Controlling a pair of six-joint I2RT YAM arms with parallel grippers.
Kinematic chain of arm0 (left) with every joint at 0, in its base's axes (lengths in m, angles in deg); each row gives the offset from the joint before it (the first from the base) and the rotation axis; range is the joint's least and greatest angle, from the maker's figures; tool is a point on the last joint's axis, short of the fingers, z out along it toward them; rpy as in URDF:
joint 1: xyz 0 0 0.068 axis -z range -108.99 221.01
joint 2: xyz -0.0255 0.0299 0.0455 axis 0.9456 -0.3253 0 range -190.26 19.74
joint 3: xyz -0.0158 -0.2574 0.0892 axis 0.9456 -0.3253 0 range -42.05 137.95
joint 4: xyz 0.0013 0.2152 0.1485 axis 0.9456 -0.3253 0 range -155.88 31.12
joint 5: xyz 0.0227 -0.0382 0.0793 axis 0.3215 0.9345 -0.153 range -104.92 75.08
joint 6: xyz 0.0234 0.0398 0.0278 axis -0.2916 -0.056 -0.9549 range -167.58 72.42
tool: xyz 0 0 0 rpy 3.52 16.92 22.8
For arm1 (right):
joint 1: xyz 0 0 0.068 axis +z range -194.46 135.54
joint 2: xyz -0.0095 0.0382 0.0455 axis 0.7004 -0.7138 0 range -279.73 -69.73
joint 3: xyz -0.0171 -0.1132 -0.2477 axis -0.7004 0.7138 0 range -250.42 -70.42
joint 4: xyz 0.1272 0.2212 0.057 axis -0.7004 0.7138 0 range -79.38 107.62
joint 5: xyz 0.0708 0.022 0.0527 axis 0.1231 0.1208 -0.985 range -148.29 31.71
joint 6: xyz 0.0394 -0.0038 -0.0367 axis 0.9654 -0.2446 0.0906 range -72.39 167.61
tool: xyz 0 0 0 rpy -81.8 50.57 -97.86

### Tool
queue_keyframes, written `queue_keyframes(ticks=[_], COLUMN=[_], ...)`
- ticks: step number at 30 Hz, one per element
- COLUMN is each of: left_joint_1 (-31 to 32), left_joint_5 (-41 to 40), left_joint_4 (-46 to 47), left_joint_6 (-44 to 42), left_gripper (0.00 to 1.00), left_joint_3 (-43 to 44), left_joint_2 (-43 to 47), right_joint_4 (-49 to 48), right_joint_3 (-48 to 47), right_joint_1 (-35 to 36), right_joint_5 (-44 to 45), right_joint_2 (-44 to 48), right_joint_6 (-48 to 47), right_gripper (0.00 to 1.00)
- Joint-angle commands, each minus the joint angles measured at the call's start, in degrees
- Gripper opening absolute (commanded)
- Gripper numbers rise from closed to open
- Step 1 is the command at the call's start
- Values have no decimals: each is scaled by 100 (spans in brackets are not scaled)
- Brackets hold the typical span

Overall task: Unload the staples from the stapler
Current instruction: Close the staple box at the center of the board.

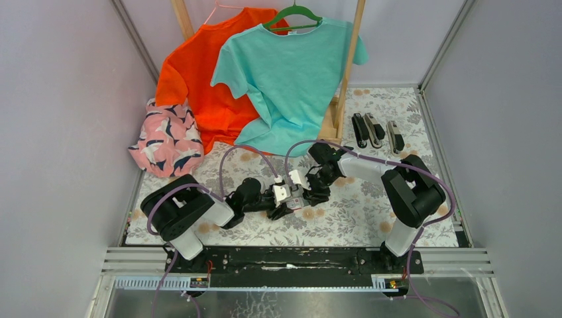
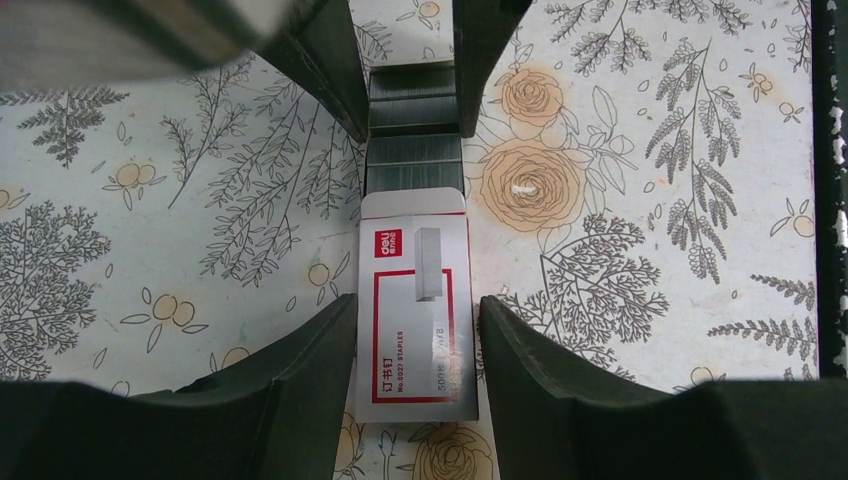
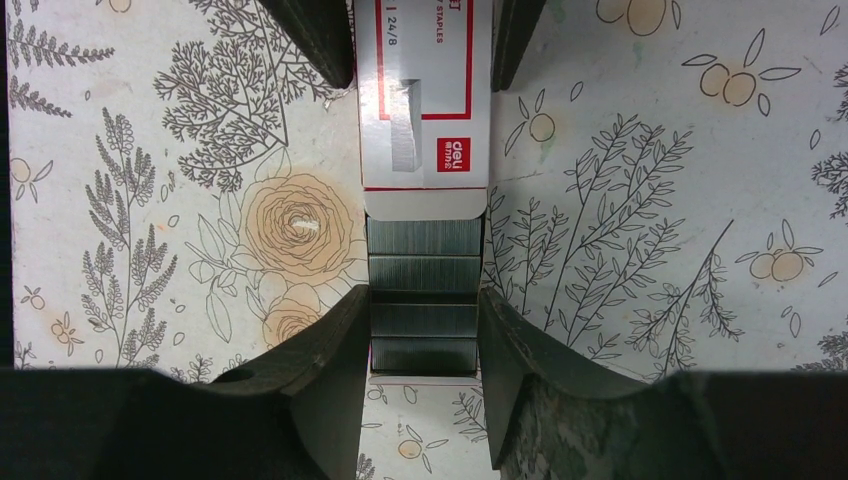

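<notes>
A small white-and-red staple box [image 2: 415, 310] lies on the flowered table mat, its inner tray pulled part way out. The tray holds rows of grey staples [image 3: 424, 270]. My left gripper [image 2: 418, 305] is part open around the box's outer sleeve, one finger beside each long side. My right gripper [image 3: 425, 295] is shut on the tray end, its fingers pressing the sides beside the staples. In the top view the two grippers meet nose to nose at the box [image 1: 289, 192] in mid-table. Three black staplers [image 1: 374, 130] lie apart at the back right, far from both grippers.
An orange shirt [image 1: 199, 86] and a teal shirt [image 1: 285, 73] hang on a wooden rack at the back. A pink patterned cloth bundle [image 1: 166, 139] sits at the back left. A tiny white fleck [image 2: 520, 188] lies on the mat beside the tray.
</notes>
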State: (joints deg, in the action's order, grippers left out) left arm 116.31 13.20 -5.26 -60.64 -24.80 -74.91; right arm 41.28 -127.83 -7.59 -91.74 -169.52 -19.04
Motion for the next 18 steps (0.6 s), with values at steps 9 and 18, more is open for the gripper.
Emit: queue_keyframes(ticks=[9,18], left_joint_1=[28,34], left_joint_5=[2,-13], left_joint_4=[-217,-347], left_joint_6=[-132,-144], left_gripper=[55,55], left_joint_3=[35,135], left_joint_2=[-110,-164], right_joint_4=[111,257], right_joint_3=[-220,-228], right_joint_1=[23,140], right_joint_5=[-207,-163], right_joint_2=[-85,-117], right_joint_6=[102,-106], right_gripper=[45,43])
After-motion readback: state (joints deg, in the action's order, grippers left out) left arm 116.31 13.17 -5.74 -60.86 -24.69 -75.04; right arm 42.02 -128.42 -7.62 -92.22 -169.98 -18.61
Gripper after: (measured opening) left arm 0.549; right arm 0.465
